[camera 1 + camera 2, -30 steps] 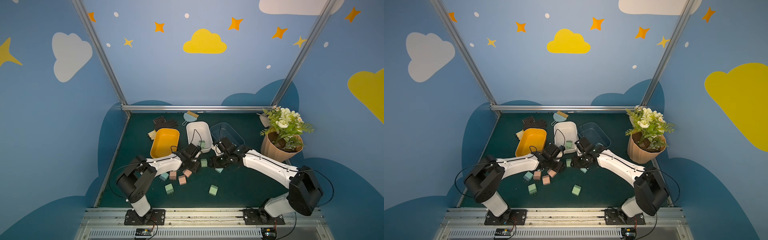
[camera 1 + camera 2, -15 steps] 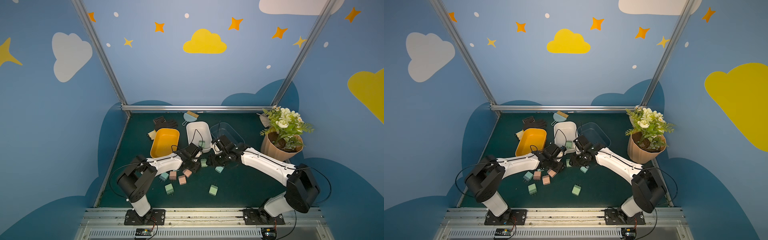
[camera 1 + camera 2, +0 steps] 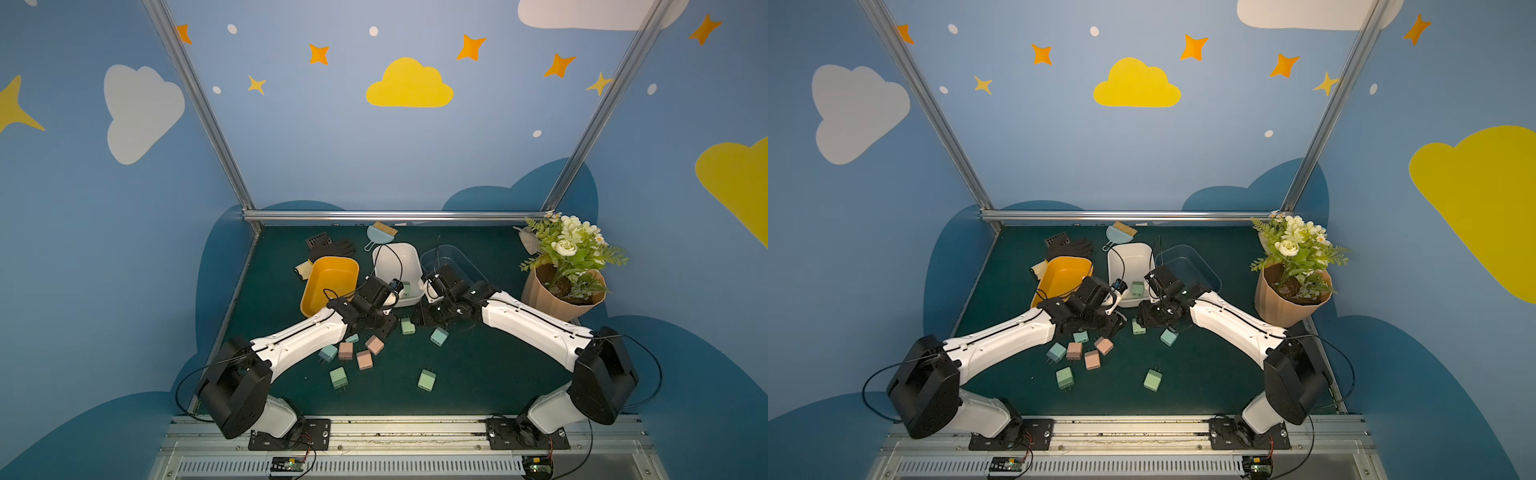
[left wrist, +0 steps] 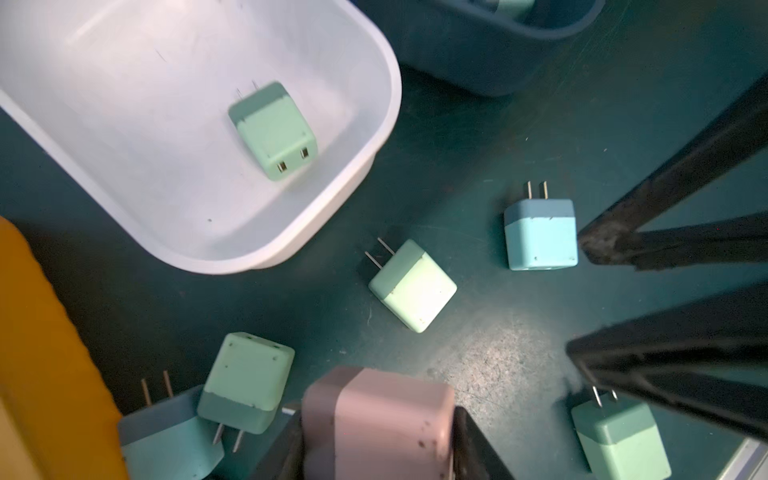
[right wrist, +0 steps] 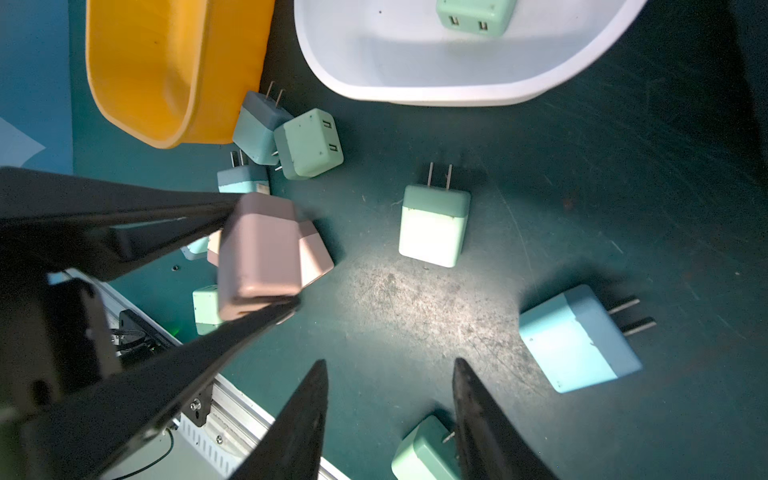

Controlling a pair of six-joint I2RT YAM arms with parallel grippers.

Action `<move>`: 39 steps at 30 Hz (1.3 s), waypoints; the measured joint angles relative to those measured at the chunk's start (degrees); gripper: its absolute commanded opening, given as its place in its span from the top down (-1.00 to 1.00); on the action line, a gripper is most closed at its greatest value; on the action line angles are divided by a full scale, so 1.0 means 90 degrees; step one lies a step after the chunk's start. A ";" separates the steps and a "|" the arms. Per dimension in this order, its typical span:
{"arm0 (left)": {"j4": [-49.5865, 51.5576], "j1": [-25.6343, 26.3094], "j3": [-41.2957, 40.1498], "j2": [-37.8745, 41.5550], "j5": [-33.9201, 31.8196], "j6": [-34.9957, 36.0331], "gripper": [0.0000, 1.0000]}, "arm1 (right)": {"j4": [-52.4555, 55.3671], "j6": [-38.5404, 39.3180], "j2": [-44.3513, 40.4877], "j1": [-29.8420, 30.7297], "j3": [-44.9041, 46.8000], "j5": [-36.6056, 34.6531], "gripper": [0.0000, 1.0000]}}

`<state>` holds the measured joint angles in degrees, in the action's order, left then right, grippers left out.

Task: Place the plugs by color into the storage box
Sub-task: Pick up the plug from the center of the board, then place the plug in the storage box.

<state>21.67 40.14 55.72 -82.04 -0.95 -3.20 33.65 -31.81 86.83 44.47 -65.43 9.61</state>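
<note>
My left gripper [image 4: 376,432] is shut on a pink plug [image 4: 374,419], held well above the table; the right wrist view shows that pink plug [image 5: 257,257] between its fingers. My right gripper [image 5: 390,362] is open over bare mat, with a mint plug [image 5: 419,453] beside one finger. A mint plug [image 3: 406,287] lies in the white box [image 3: 409,257], between the yellow box [image 3: 332,274] and the blue box [image 3: 446,247]. Loose plugs lie in front: mint [image 3: 407,326], light blue [image 3: 439,336], pink [image 3: 364,359]. In both top views the grippers [image 3: 382,328] [image 3: 1144,316] stand close together.
A potted plant [image 3: 565,282] stands at the right. A black glove [image 3: 332,249], a small brush with dustpan [image 3: 380,235] and a black grid piece [image 3: 318,240] lie behind the boxes. More mint plugs [image 3: 338,377] [image 3: 427,379] lie nearer the front rail [image 3: 395,428].
My left gripper has closed on the pink plug. The right gripper has shifted slightly left, away from the light blue plug lying on the mat.
</note>
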 measured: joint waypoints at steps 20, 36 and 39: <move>0.0299 -0.1360 -0.0187 0.1462 -0.0126 0.0466 0.20 | -0.0063 -0.0049 -0.0255 0.0367 0.0080 -0.0265 0.03; 0.0328 -0.2618 0.1222 -0.0753 0.0211 0.0806 0.19 | -0.0005 0.0015 -0.0039 0.0619 -0.0306 -0.0347 0.03; 0.0311 -0.2652 0.1219 -0.0925 0.0148 0.0879 0.17 | 0.0070 0.0078 0.0036 0.0627 -0.0435 -0.0347 0.03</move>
<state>24.47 16.27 66.70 -90.37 0.38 4.71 34.28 -31.11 87.15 50.11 -69.34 6.48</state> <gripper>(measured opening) 0.509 0.484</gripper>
